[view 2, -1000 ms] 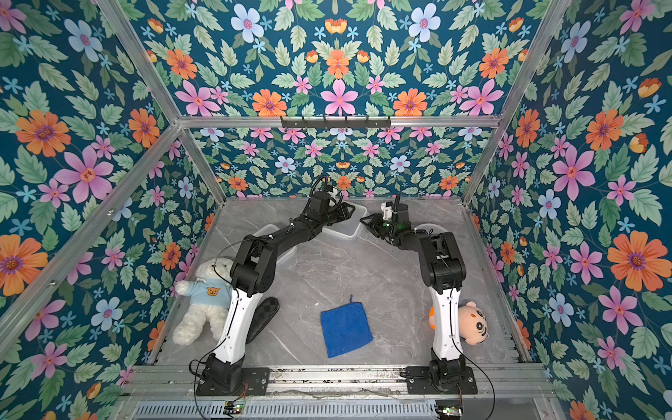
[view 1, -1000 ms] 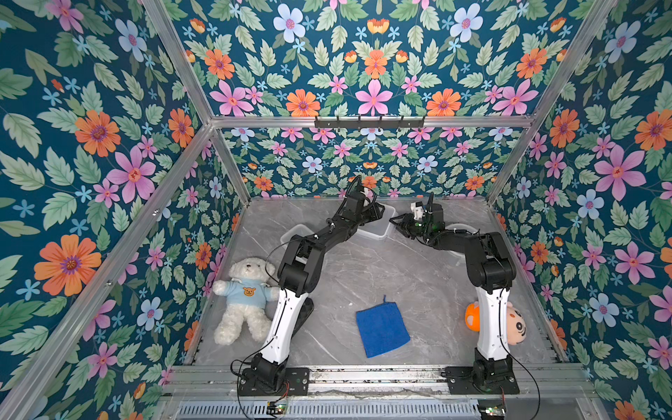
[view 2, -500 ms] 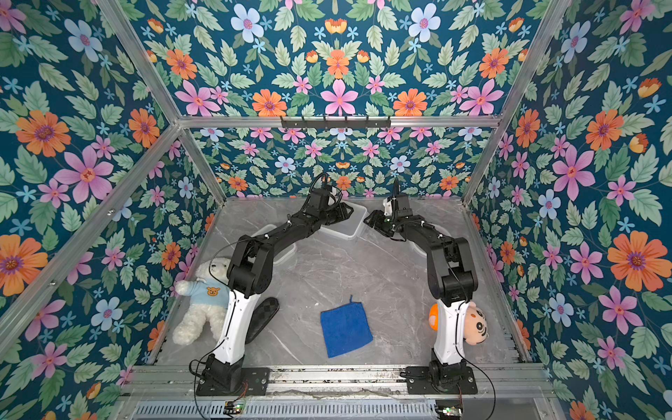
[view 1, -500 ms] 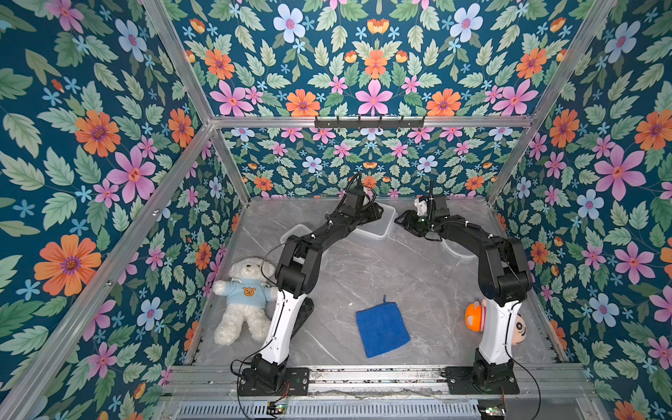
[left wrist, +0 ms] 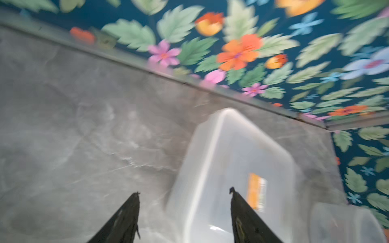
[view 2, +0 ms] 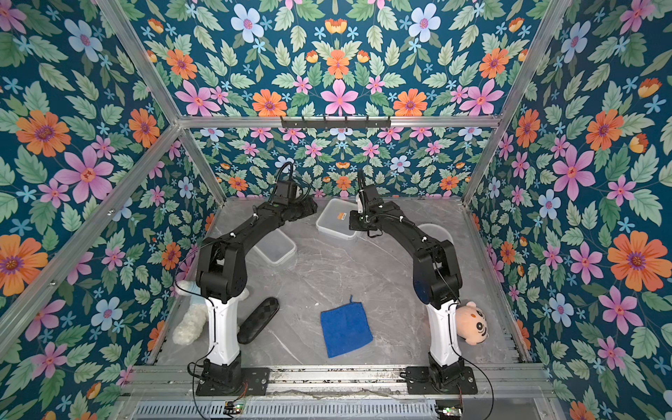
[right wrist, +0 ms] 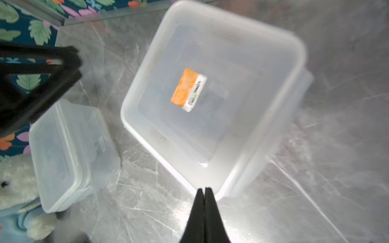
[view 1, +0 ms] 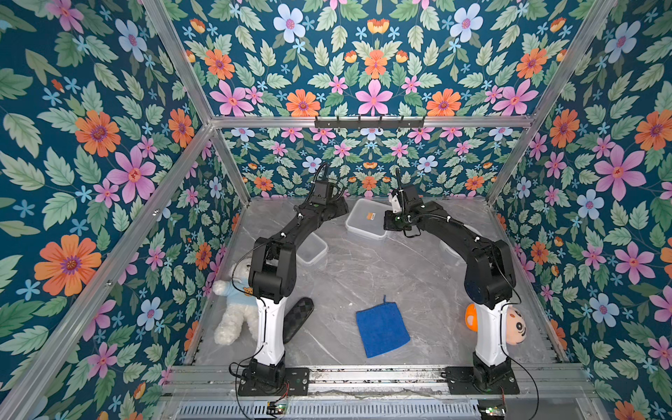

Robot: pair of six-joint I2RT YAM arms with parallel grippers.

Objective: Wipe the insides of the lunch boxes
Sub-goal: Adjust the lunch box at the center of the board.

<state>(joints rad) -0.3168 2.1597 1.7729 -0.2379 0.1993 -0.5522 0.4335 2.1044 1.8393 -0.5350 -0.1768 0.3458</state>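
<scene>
In a top view, the large square lunch box (view 1: 367, 218) sits far back between the arms, blue cloth (view 1: 382, 329) well apart. Left wrist: left gripper (left wrist: 184, 191) jaws spread in the air, clear of its rim. Right wrist: right gripper (right wrist: 203, 189) jaws pressed together, empty, by its corner; a bump could skid it.

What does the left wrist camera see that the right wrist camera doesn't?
Only the left wrist view shows the blurred rim of another clear tub. Only the right wrist view shows the smaller rectangular lunch box, the white teddy bear and the right gripper, pinched shut. Both show the big square lunch box with its orange label, the grey marble table, the flowered wall and the left gripper, which is open.
</scene>
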